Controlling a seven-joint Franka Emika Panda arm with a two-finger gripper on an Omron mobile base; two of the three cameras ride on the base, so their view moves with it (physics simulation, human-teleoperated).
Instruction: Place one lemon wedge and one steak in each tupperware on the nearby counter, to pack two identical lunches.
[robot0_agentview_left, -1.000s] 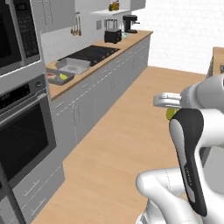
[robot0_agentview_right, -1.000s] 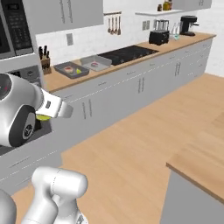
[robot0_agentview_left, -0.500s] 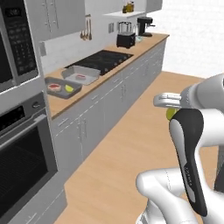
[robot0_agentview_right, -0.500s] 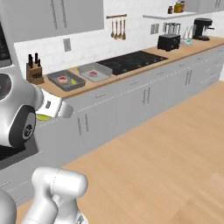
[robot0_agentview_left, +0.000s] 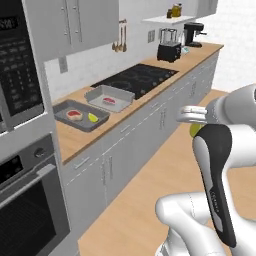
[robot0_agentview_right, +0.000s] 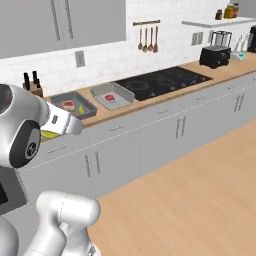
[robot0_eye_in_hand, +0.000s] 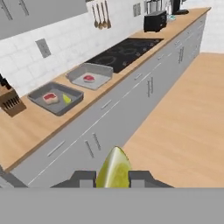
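My gripper (robot0_eye_in_hand: 113, 179) is shut on a yellow-green lemon wedge (robot0_eye_in_hand: 114, 169), held well out over the floor, away from the counter (robot0_eye_in_hand: 35, 127). From the base views the wedge (robot0_agentview_left: 194, 130) peeks out under the white hand (robot0_agentview_left: 192, 116). Two grey tupperware trays lie side by side on the counter. The left tupperware (robot0_eye_in_hand: 57, 106) holds a steak (robot0_eye_in_hand: 50, 97) and a lemon wedge (robot0_eye_in_hand: 66, 98). The right tupperware (robot0_eye_in_hand: 99, 77) holds one steak (robot0_eye_in_hand: 89, 78). In the left base view they are the left tupperware (robot0_agentview_left: 85, 125) and right tupperware (robot0_agentview_left: 102, 92).
A black cooktop (robot0_agentview_left: 137, 75) lies right of the trays, with a toaster (robot0_agentview_left: 169, 50) further along. A knife block (robot0_eye_in_hand: 8, 103) stands left of the trays. A wall oven (robot0_agentview_left: 25, 190) fills the near left. Wood floor (robot0_eye_in_hand: 183, 109) lies open between me and the cabinets.
The base has driven and turned, so the counter and trays have swung closer and more central in all views. The gripper has kept its hold on the lemon wedge.
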